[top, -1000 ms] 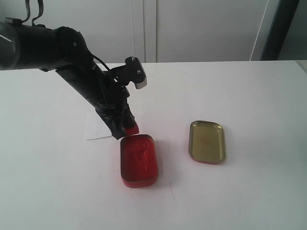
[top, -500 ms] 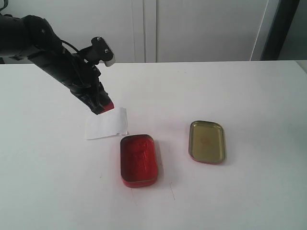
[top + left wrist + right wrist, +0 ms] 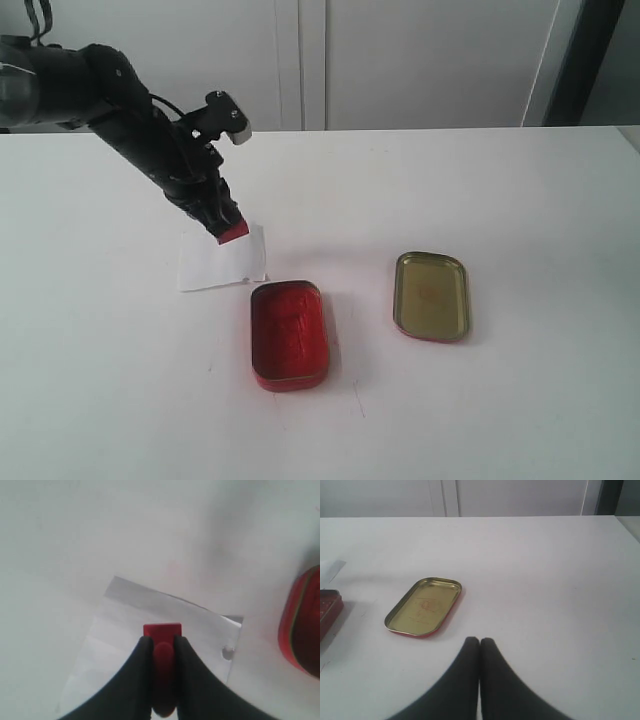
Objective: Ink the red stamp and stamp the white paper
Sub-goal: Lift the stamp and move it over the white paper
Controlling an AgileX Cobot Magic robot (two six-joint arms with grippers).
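Note:
My left gripper point(image 3: 226, 226) point(image 3: 162, 641) is shut on the red stamp point(image 3: 233, 232) point(image 3: 162, 630), pinching its knobbed handle. The stamp's square base hangs over the far right part of the white paper point(image 3: 215, 262) point(image 3: 125, 625); whether it touches the sheet cannot be told. The open red ink-pad tin point(image 3: 288, 333) point(image 3: 302, 622) lies just in front of and to the right of the paper. My right gripper point(image 3: 479, 641) is shut and holds nothing; it does not show in the exterior view.
The tin's gold-lined lid point(image 3: 432, 295) point(image 3: 424, 606) lies open side up to the right of the ink pad. The white table point(image 3: 520, 200) stretches back to a pale wall with cabinet doors. The left arm point(image 3: 120, 100) reaches in from the far left.
The left gripper lifted the stamp off the ink-pad tin, swung it back and to the left, and now has come slightly right and down over the paper.

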